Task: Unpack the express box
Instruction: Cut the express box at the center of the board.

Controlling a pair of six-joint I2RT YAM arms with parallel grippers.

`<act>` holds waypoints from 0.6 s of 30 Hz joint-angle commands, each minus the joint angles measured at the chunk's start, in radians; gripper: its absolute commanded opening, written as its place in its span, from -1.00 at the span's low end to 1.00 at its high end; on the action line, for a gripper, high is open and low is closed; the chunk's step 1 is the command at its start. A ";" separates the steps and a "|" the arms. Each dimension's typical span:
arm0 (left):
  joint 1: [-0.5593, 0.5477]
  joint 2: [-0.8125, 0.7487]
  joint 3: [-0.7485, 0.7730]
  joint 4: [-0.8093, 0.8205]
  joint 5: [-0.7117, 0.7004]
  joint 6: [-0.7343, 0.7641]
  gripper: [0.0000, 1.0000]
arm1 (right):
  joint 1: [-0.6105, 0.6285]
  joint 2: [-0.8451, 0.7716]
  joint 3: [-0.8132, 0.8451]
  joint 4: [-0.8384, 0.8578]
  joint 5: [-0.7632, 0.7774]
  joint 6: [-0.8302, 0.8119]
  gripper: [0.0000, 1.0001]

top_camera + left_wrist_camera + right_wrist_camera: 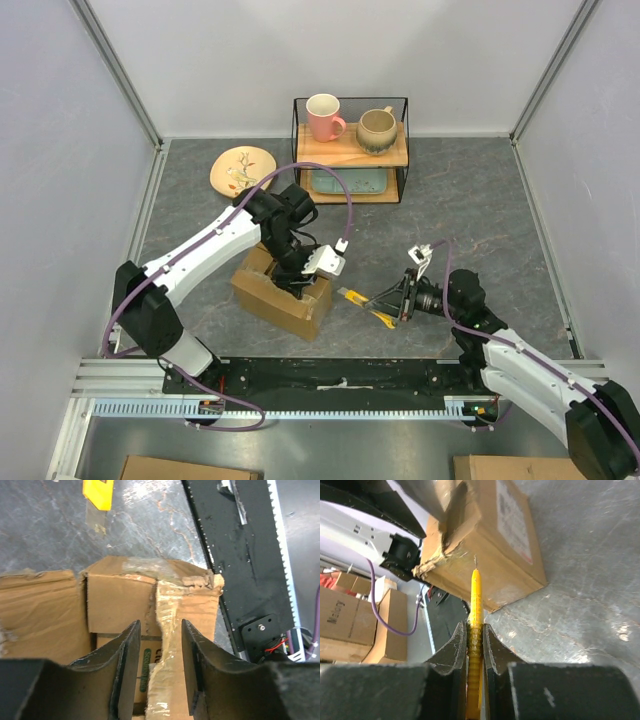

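Top view: the left gripper [303, 283] dips into the express box [270, 298], its fingertips out of sight; from the left wrist, its fingers [125, 670] flank a torn flap [175, 625], yet whether they pinch it cannot be told; green print [144, 666] inside the box is half covered at 6 o'clock and unreadable; the utility knife [98, 492] is cut off at 11 o'clock; from the right wrist, its rear end is hidden inside the right gripper [474, 626]; the white label [512, 522] is too blurred to read; a teal tray [348, 183] lies mostly under the wooden shelf [350, 152] at 12 o'clock; two cartons [160, 467] are cropped at 7 and 5 o'clock.
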 commanded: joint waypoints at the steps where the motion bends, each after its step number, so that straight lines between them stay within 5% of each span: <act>1: 0.003 -0.037 -0.030 -0.201 0.095 -0.024 -0.03 | 0.093 -0.027 0.063 -0.062 0.067 -0.097 -1.00; 11: 0.001 0.016 -0.019 -0.197 0.090 0.033 0.11 | 0.268 0.011 0.118 -0.153 0.201 -0.185 -1.00; 18: 0.000 0.053 -0.031 -0.197 0.082 0.057 -0.23 | 0.271 0.066 0.124 -0.053 0.204 -0.150 -1.00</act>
